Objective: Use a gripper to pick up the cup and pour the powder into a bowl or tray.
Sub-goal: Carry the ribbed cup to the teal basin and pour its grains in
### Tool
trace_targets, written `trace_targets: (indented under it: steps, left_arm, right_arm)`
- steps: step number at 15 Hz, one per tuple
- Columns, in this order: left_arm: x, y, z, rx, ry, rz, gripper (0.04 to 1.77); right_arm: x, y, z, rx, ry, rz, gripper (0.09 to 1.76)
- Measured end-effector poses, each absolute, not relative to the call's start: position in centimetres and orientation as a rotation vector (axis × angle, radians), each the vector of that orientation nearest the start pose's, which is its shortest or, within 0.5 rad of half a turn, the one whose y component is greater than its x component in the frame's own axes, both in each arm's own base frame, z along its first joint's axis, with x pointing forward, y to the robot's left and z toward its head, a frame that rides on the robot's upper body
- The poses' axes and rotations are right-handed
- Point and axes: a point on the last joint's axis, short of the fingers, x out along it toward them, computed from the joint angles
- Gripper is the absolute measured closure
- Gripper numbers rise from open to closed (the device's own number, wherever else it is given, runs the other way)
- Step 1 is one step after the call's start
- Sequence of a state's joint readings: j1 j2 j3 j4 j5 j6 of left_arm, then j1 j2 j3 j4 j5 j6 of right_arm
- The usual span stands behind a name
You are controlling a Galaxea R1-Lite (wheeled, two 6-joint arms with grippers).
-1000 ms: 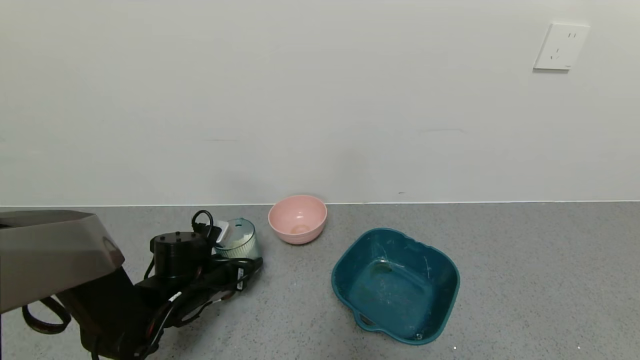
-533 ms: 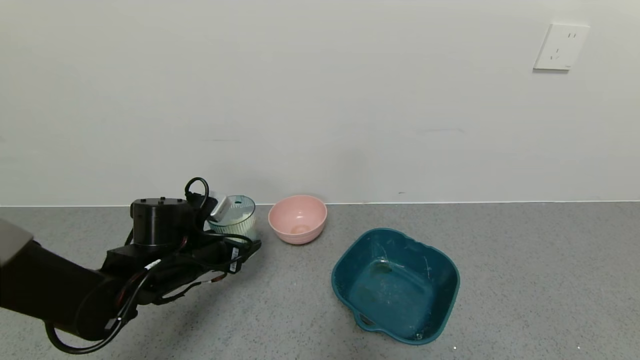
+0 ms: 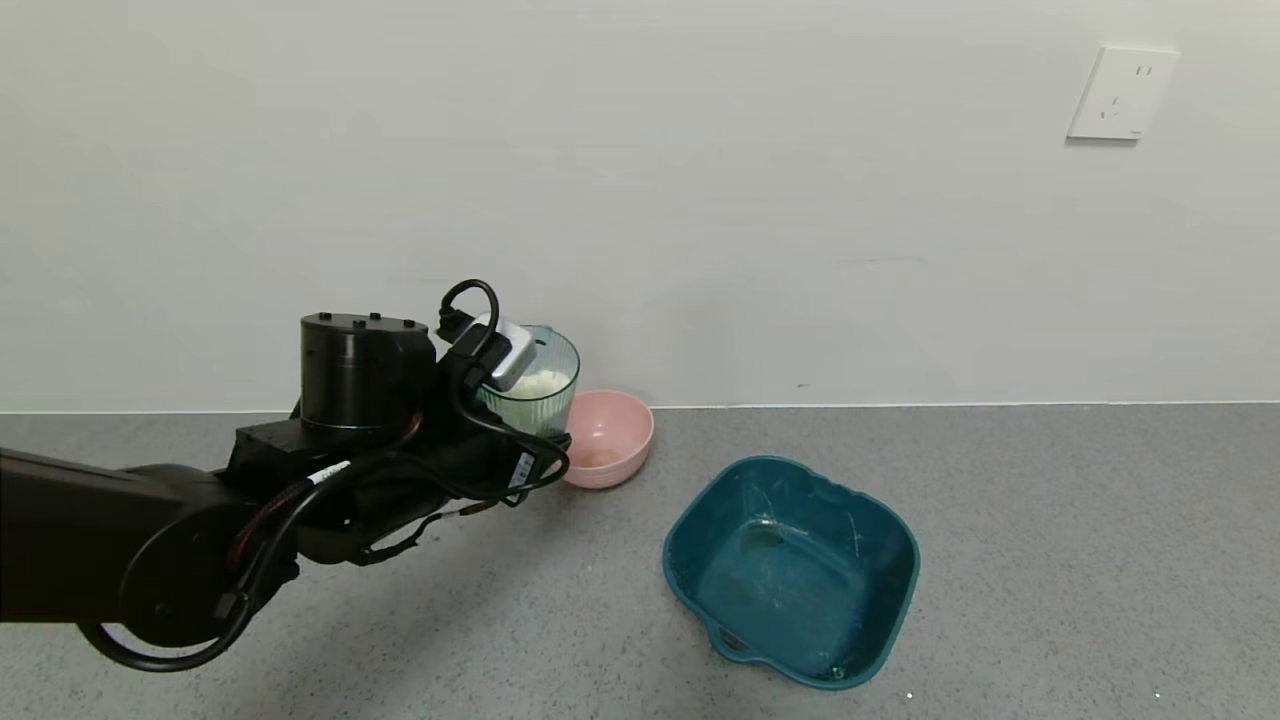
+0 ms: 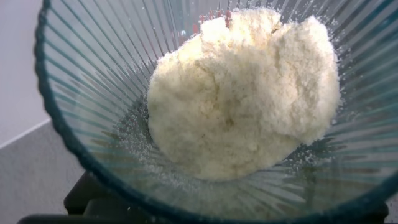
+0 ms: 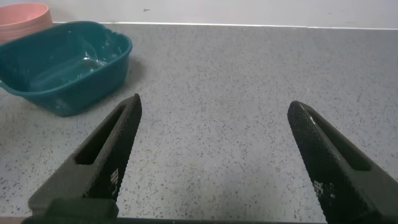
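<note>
My left gripper is shut on the ribbed translucent cup and holds it upright in the air, left of the pink bowl. The cup fills the left wrist view, its ribbed wall around a clump of cream powder; the powder also shows in the head view. The dark teal basin sits on the grey counter to the right of the cup; it also shows in the right wrist view. My right gripper is open and empty over bare counter, out of the head view.
A small round pink bowl stands at the back by the wall, just right of the held cup, and its edge shows in the right wrist view. A white wall with a socket backs the grey speckled counter.
My left gripper has lifted the cup off the counter, moving up and a little right toward the pink bowl. The basin and pink bowl have not moved.
</note>
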State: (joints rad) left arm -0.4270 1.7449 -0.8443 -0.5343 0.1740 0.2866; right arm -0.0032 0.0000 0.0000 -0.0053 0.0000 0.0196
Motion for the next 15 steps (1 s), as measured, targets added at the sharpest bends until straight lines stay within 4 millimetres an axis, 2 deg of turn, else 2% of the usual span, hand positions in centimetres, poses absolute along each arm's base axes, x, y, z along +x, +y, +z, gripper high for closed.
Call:
trace_targets:
  steps: [3, 9, 12, 15]
  left_arm:
    - [28.6, -14.8, 17.4, 0.547, 0.270, -0.324, 0.55]
    - [28.0, -18.8, 16.4, 0.780, 0.277, -0.377, 0.55]
    - [28.2, -20.1, 15.9, 0.915, 0.266, -0.395, 0.55]
    - [28.5, -21.1, 15.2, 1.098, 0.280, -0.316, 0.55]
  right_arm:
    - [-2.3, 0.0, 7.6, 0.020, -0.005, -0.003, 0.14]
    - [-2.3, 0.0, 7.6, 0.020, -0.005, -0.004, 0.14]
    - [-2.3, 0.0, 7.6, 0.020, -0.005, -0.003, 0.14]
    - [-2.3, 0.0, 7.6, 0.020, -0.005, -0.003, 0.14]
